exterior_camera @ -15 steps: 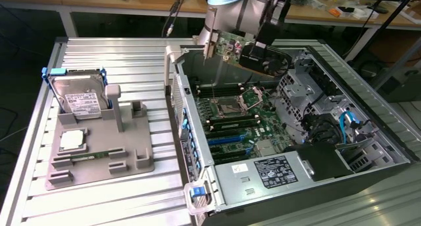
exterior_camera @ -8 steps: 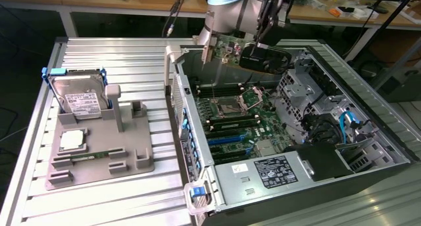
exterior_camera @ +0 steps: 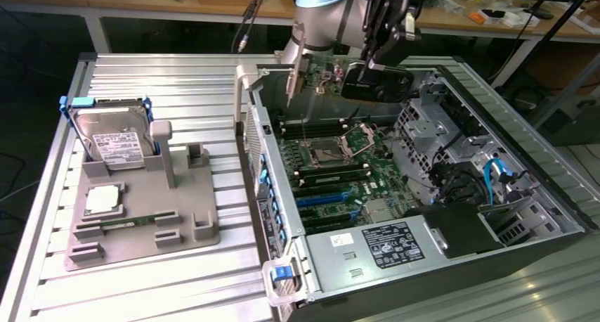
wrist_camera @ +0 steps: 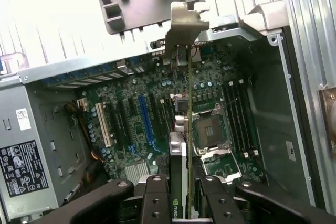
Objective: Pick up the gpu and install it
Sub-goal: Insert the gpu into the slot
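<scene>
The gpu (wrist_camera: pixel 179 156) is held pinched edge-on by the tool (wrist_camera: pixel 182 205) over the motherboard (wrist_camera: pixel 131 119), its long axis lying 3-to-9 o'clock in the exterior view, bracket toward 9.

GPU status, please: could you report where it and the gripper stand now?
Gripper shut on gpu, thin dark circuit card with silvery end bracket. Held over green motherboard, not in blue slot. Nothing seen blocking.
</scene>
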Robot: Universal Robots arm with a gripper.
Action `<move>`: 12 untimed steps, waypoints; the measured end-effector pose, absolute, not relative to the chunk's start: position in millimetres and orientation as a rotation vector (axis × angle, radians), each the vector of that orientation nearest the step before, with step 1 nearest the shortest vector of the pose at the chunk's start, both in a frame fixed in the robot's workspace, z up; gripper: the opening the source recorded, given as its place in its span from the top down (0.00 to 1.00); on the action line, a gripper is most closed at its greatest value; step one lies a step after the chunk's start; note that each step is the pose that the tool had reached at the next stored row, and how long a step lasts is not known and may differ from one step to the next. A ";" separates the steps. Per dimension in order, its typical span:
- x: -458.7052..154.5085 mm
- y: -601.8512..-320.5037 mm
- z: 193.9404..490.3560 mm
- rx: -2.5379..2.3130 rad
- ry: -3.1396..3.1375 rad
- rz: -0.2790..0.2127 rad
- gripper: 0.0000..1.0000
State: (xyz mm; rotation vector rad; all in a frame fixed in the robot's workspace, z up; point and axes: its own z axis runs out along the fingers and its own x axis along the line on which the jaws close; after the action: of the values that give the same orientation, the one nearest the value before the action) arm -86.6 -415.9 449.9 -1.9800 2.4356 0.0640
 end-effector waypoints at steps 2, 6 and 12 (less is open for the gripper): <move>-86.5 -415.9 449.9 -2.027 2.398 0.064 0.73; -86.3 -415.9 449.5 -2.151 2.290 0.064 0.73; -85.7 -415.9 449.5 -2.216 2.228 0.062 0.73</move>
State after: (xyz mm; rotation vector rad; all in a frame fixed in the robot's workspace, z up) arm -85.7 -415.9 449.5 -2.2155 2.2275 0.0620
